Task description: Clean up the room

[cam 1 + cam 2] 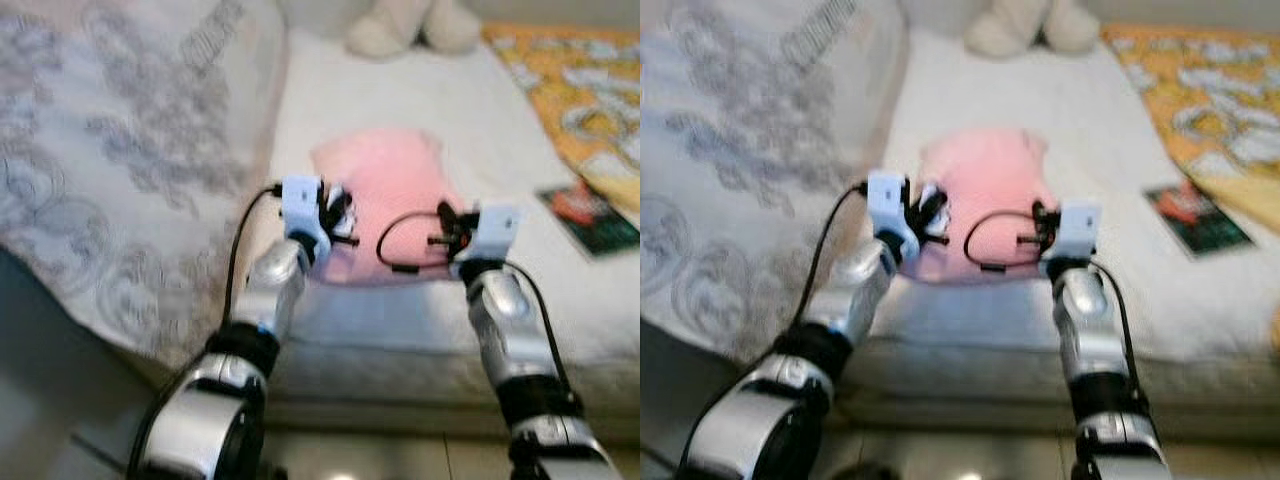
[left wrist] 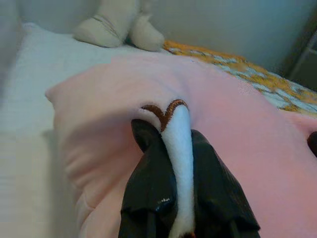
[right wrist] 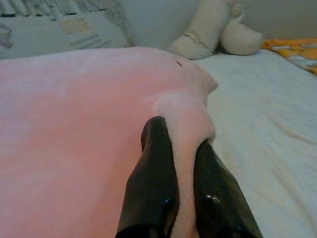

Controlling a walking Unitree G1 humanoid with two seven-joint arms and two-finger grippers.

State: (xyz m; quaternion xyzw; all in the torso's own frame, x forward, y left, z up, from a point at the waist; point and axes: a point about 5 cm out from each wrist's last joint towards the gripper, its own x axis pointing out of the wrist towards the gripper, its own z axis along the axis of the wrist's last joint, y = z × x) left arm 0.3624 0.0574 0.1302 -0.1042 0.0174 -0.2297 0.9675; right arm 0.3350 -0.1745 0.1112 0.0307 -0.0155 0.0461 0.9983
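Observation:
A pink pillow lies on the white bed, near its front edge. My left gripper holds the pillow's near left corner; in the left wrist view its black fingers pinch a white, brown-stitched edge of the blanket. My right gripper holds the near right corner, its fingers shut on a fold of the pink pillow. Both arms reach forward from below.
A cream plush toy sits at the head of the bed. An orange patterned cover and a dark book lie on the right. A grey patterned quilt drapes on the left. Tiled floor lies below.

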